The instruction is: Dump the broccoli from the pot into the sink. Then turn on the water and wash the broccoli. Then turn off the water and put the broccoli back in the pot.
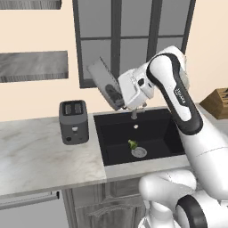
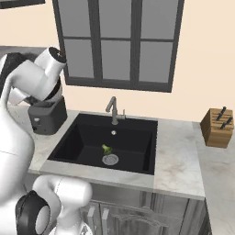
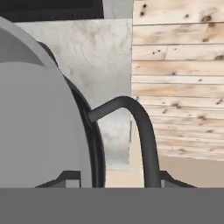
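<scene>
The grey pot [image 1: 100, 76] hangs tipped steeply on its side above the left back of the black sink [image 1: 112, 133], with my gripper [image 1: 116, 96] shut on its side handle. In the hand view the pot's grey wall [image 3: 39, 127] is close on the left and its dark loop handle [image 3: 142, 127] curves down between my fingertips [image 3: 70, 177]. The small green broccoli [image 1: 132, 144] lies on the sink floor beside the round silver drain [image 1: 140, 152]; from the right it shows as the broccoli [image 2: 106, 148] in the sink [image 2: 78, 137]. No water runs from the faucet [image 2: 113, 110].
A dark boxy toaster [image 1: 73, 121] stands on the marble counter left of the sink. A wooden knife block [image 2: 218, 127] sits on the counter to the right. A dark-framed window is behind the sink. My arm rises over the sink's right side.
</scene>
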Robot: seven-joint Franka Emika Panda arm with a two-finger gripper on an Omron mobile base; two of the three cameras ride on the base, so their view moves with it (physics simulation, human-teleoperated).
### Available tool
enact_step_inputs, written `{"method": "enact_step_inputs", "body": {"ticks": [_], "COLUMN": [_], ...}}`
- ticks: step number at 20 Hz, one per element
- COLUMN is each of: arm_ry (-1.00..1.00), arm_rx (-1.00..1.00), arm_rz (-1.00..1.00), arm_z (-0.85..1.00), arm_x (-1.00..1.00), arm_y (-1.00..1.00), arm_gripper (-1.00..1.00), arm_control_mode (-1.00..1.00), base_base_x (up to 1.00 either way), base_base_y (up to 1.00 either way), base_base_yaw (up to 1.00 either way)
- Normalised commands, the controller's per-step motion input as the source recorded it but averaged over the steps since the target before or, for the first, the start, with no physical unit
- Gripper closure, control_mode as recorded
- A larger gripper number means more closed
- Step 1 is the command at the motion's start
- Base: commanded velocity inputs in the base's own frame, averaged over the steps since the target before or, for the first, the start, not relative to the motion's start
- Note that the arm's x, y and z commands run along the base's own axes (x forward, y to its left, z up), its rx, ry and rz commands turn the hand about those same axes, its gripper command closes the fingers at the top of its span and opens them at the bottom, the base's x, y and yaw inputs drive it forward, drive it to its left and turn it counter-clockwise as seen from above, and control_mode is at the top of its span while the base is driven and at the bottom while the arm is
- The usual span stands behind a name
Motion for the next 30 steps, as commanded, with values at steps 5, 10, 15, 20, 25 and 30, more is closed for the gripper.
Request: {"method": "enact_step_inputs", "body": {"ticks": [5,10,15,20,25,30], "arm_ry": [0.0,0.02,0.02,0.05,0.12,0.11], "arm_rx": [-0.32,-0.29,-0.24,-0.22,-0.2,-0.13], "arm_rz": [0.06,0.04,0.05,0.07,0.08,0.08], "arm_z": [-0.55,-0.72,-0.68,-0.68,-0.77,-0.66], "arm_x": [-0.92,-0.36,-0.02,0.0,0.22,0.34], "arm_y": [0.38,0.24,0.23,0.3,0.24,0.26], "arm_gripper": [1.0,1.0,1.0,1.0,1.0,1.0], "arm_control_mode": [-1.0,-1.0,-1.0,-1.0,-1.0,-1.0], "base_base_x": [0.0,0.0,0.0,0.0,0.0,0.0], "base_base_y": [0.0,0.0,0.0,0.0,0.0,0.0], "base_base_yaw": [0.0,0.0,0.0,0.0,0.0,0.0]}}
